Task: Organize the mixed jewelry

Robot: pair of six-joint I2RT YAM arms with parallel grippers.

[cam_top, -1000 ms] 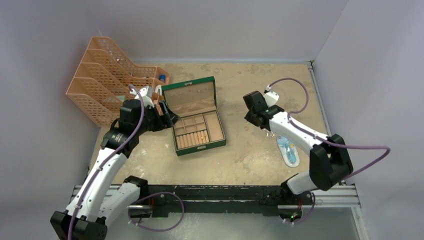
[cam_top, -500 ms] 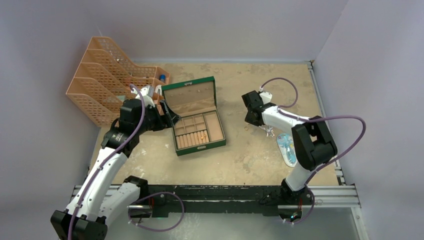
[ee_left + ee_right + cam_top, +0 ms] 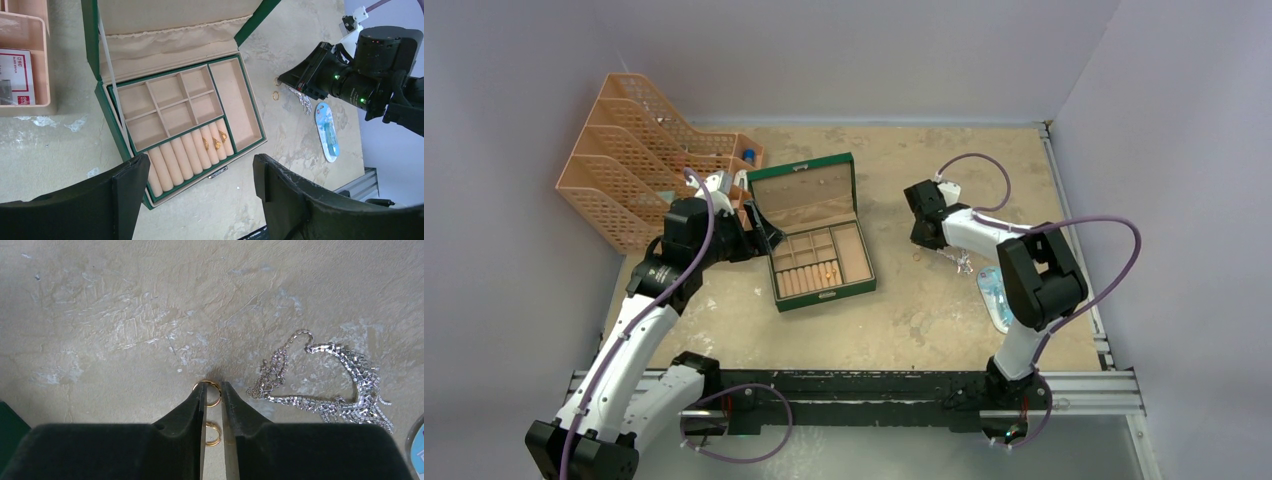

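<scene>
1. Tabletop (image 3: pixel 924 320) carried all of it. The box sat on your left half and the loose jewelry on your right half.
2. The green box (image 3: pixel 802 188) stood with its lid up. A few gold pieces (image 3: pixel 212 144) were already lodged in its padded rolls, and the square compartments looked bare.
3. Your left gripper (image 3: pixel 200 160) hung over the box's near edge with its fingers spread wide and nothing in them. It was well apart from the loose pieces, so that arm was poorly placed for the pick.
4. Your right gripper (image 3: pixel 212 390) was down at the tabletop, much the nearer of the two. Only a slim gap showed between its fingers, and their tips sat on either side of a ring. You could not tell from these views whether they truly had hold of it.
5. The silvery chain tangle (image 3: pixel 367 390) lay just to the right of those fingers in the wrist view. It was clear of them, and its length ran off to the right.
6. The far ring (image 3: pixel 209 382) lay flat right at the fingertips. The second ring (image 3: pixel 214 442) lay behind it in the gap, nearer the wrist. The pair lined up along the fingers' own axis, so lifting one probably meant minding the other. The box lay away to the left.
</scene>
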